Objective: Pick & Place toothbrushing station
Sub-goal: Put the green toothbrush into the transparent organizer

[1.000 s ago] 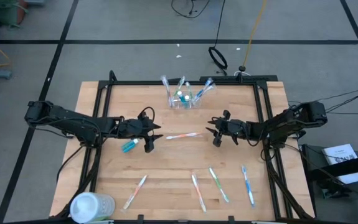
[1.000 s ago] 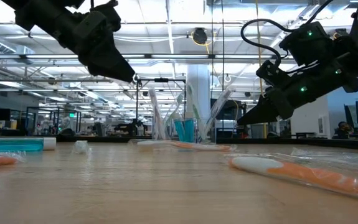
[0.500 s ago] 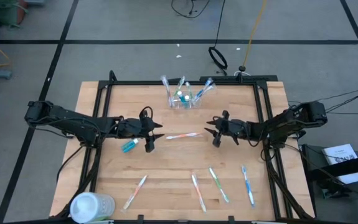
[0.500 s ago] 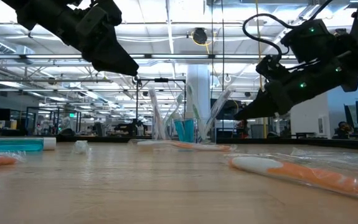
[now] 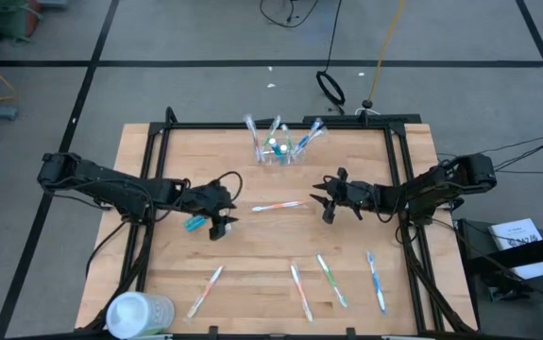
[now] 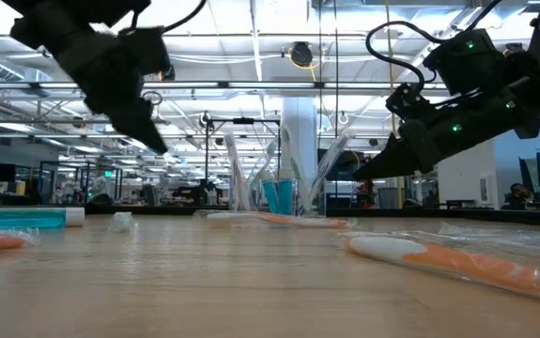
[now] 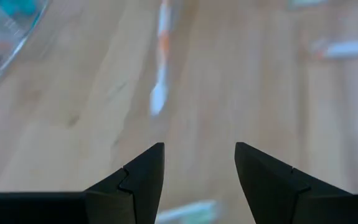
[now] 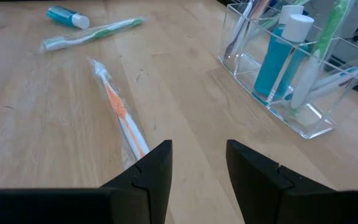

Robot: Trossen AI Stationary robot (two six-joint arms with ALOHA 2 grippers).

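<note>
The clear plastic cup (image 5: 276, 151) stands at the table's far middle, with several toothbrushes and a blue toothpaste tube upright in it (image 8: 284, 68). An orange-and-white wrapped toothbrush (image 5: 278, 205) lies flat on the table between my grippers. A blue toothpaste tube (image 5: 195, 223) lies at left, and a green toothbrush (image 8: 91, 34) lies beside it. My left gripper (image 5: 222, 225) is open and tipped downward just right of the tube, above the table. My right gripper (image 5: 323, 201) is open right of the orange toothbrush (image 8: 117, 109), with nothing between its fingers.
Several more toothbrushes lie along the table's near side (image 5: 205, 289) (image 5: 300, 291) (image 5: 331, 280) (image 5: 376, 280). A whitish round container (image 5: 139, 314) sits at the near left corner. A black frame (image 5: 280, 126) borders the wooden top.
My left gripper has tipped downward. Its fingertips have swung back toward the table's left and near edge, ending closer to the blue tube and lower. It has stayed open. The things on the table have not moved.
</note>
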